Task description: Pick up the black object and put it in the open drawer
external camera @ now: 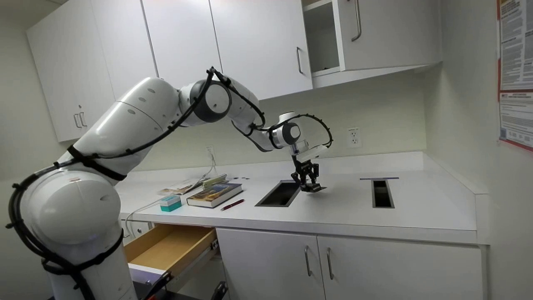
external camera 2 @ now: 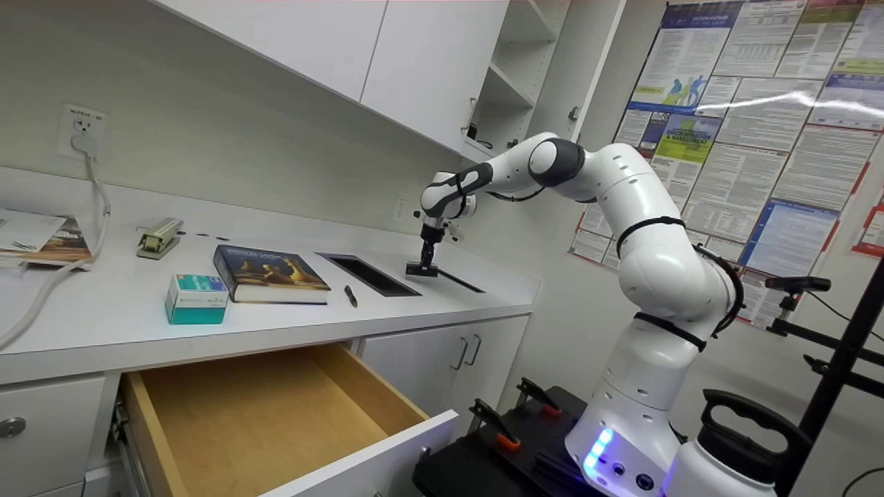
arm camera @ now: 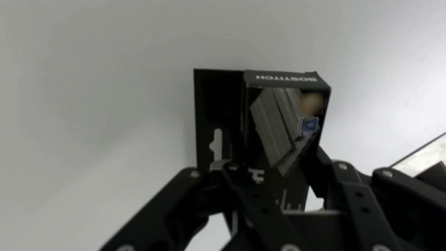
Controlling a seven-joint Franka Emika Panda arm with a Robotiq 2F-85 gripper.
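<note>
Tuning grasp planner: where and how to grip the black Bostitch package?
Best bet: come from above, gripper across opposite side walls of the raised box on the black package. Those walls stand proud; the adjoining flat panel looks too thin to pinch squarely. The wrist view shows that straddle.

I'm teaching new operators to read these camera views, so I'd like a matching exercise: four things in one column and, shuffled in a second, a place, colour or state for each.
Things:
1. black object
2. drawer
3. small carton
4. pen

Places, colours, states:
A. between the book and the larger dark rectangle
B. held in the gripper
C. teal and white
D. pulled open below the countertop

Pairs: 1-B; 2-D; 3-C; 4-A
</note>
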